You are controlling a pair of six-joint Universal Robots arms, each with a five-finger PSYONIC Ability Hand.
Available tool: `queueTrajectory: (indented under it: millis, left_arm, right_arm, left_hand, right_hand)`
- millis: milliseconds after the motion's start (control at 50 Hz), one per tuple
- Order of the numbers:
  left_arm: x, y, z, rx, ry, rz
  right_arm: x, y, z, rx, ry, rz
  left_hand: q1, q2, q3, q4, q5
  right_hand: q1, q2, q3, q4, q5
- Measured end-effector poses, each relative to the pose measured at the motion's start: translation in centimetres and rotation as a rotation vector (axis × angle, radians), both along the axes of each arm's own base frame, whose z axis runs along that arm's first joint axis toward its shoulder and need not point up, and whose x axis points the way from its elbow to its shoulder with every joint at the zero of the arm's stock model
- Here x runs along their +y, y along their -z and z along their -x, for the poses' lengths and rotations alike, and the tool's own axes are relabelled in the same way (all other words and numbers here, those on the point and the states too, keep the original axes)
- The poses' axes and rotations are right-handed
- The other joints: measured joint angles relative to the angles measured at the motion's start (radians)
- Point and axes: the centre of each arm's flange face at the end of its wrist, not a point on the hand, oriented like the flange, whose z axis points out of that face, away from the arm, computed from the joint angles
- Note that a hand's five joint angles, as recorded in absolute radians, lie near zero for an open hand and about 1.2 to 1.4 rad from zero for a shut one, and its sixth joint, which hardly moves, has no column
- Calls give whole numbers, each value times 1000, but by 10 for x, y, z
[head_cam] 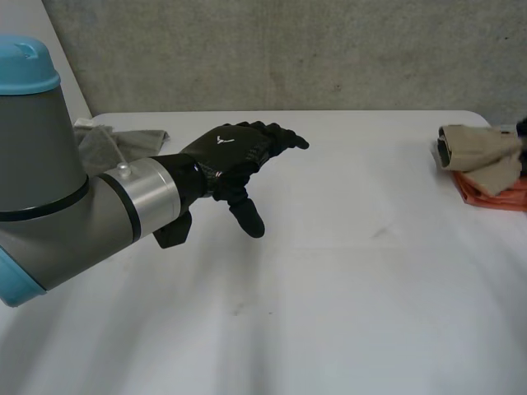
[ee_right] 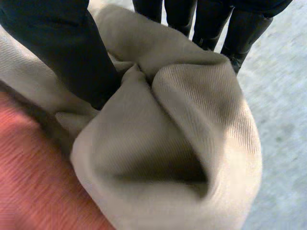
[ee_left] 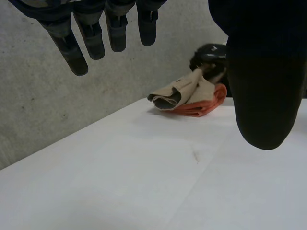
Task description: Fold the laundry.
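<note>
— The right hand (ee_right: 67,52) worries me. Its thumb and fingers are pinched on a bunched fold of the beige cloth (ee_right: 192,124), not on an edge. Lifted like that, I'd guess it comes up as a lump.

— And it lies right on the orange cloth (ee_right: 29,182), at the right end of the worktop (head_cam: 346,271). That one could get dragged along, or slide off.

— And the left hand (head_cam: 235,152)?

— Fingers straight and spread, thumb hanging down, holding nothing. It hovers over bare worktop, well apart from those two. A grey cloth (head_cam: 103,144) lies behind its arm, at the far left corner.
</note>
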Motion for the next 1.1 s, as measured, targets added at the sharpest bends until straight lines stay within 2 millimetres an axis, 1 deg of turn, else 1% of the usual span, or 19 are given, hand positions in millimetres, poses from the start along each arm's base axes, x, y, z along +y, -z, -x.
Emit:
queueTrajectory:
  millis: [100,220,260,400,420,480,520,600,620,640,680,700,720,760,820,860,920,1000,1100]
  left_arm:
    - [0,0,0,5,-3,-8]
    - [-1,-1,0,17,-8,-19]
    - [-1,-1,0,20,-8,-19]
    - [-1,-3,0,26,-8,-13]
    - [0,-4,-1,27,-8,-11]
    - [0,-5,-1,29,-8,-8]
    - [0,-6,-1,30,-8,-6]
    - [0,-7,-1,32,-10,-2]
    - [-1,-8,-1,33,-11,2]
    - [-1,-9,-1,34,-12,4]
    - [-2,-10,-2,38,-16,10]
    - [-4,-13,-4,44,-25,22]
    - [-5,-14,-5,46,-29,27]
    - [-13,-20,-11,60,-65,58]
    - [-23,-25,-20,71,-117,90]
    - [-36,-29,-30,76,-183,120]
    - [-51,-31,-44,77,-258,148]
    - [-95,-28,-83,68,-428,199]
    - [-153,-5,-134,14,-587,236]
  right_arm:
    - [14,12,17,23,2,-46]
    - [27,-3,29,47,45,-79]
    - [28,-11,30,51,60,-81]
    - [35,-73,30,83,204,-24]
    - [38,-91,26,89,253,1]
    - [42,-116,13,92,320,36]
    - [49,-139,-12,88,374,73]
    - [61,-158,-53,71,406,101]
    - [71,-166,-82,55,408,110]
    - [77,-168,-97,47,403,111]
    - [86,-168,-118,33,379,107]
    - [99,-167,-146,12,337,98]
    - [102,-167,-153,6,325,95]
    - [133,-159,-202,-39,216,65]
    - [160,-145,-237,-68,121,26]
    - [191,-129,-267,-87,26,-15]
    - [218,-111,-287,-87,-50,-54]
    - [260,-76,-305,-50,-144,-124]
    - [282,-52,-303,11,-169,-168]
  left_hand:
    - [0,0,0,0,0]
    - [0,0,0,0,0]
    - [0,0,0,0,0]
    - [0,0,0,0,0]
    - [0,0,0,0,0]
    - [0,0,0,0,0]
    - [0,0,0,0,0]
    - [0,0,0,0,0]
    - [0,0,0,0,0]
    - [0,0,0,0,0]
    - [0,0,0,0,0]
    - [0,0,0,0,0]
    - [0,0,0,0,0]
    - [0,0,0,0,0]
    - [0,0,0,0,0]
    - [0,0,0,0,0]
    - [0,0,0,0,0]
    - [0,0,0,0,0]
    - [0,0,0,0,0]
  right_hand:
    - [0,0,7,0,10]
    - [-724,-887,-890,-891,-839]
    - [-769,-954,-967,-954,-902]
    - [-770,-955,-969,-955,-905]
    - [-770,-955,-969,-955,-905]
    - [-770,-955,-969,-955,-905]
    - [-770,-955,-969,-955,-905]
    - [-770,-955,-969,-955,-905]
    - [-770,-955,-969,-955,-905]
    - [-770,-955,-969,-955,-905]
    - [-770,-955,-969,-955,-905]
    - [-770,-955,-969,-955,-905]
    - [-770,-955,-969,-955,-905]
    - [-770,-955,-969,-955,-905]
    - [-770,-955,-969,-955,-905]
    - [-770,-955,-969,-955,-905]
    - [-770,-955,-970,-955,-905]
    - [-770,-955,-970,-955,-905]
    - [-770,-955,-970,-955,-905]
